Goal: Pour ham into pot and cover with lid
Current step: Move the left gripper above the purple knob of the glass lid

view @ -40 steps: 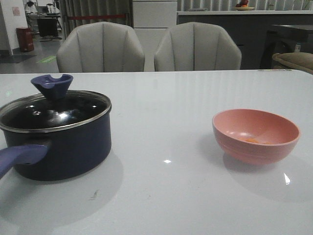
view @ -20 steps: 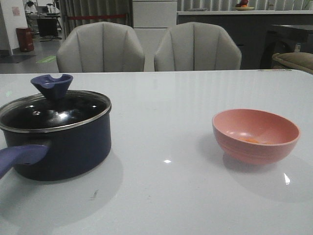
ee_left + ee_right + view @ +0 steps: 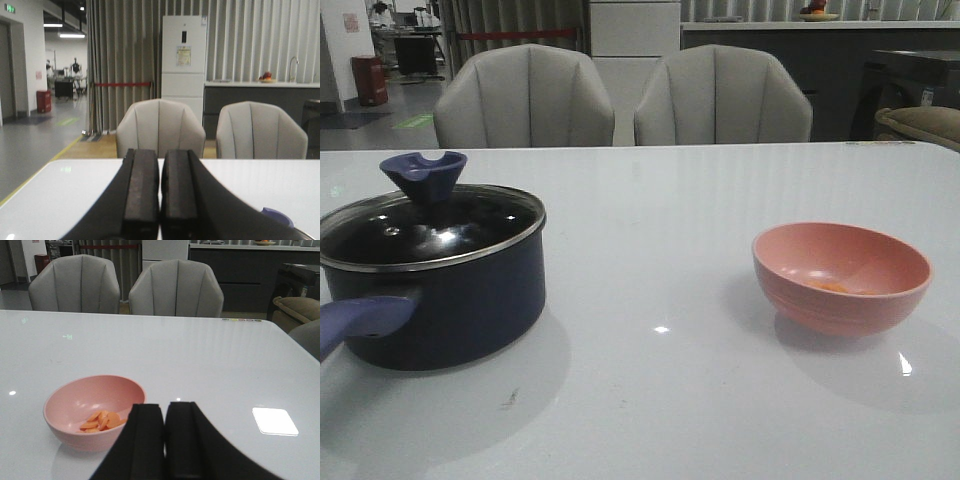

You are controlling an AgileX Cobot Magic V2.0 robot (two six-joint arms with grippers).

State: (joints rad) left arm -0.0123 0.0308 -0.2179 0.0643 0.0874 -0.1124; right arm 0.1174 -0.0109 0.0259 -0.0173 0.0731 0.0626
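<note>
The dark navy pot stands at the table's left with its purple-blue handle pointing toward me. The glass lid sits on it, its notched knob upright. A pink bowl at the right holds the ham, which shows as several orange slices in the right wrist view. My right gripper is shut and empty, just beside the bowl. My left gripper is shut and empty above the table, with the lid's knob at its side. Neither gripper shows in the front view.
The white glossy table carries only the pot and the bowl. Two grey chairs stand behind its far edge. A bright light patch lies on the table near the right gripper.
</note>
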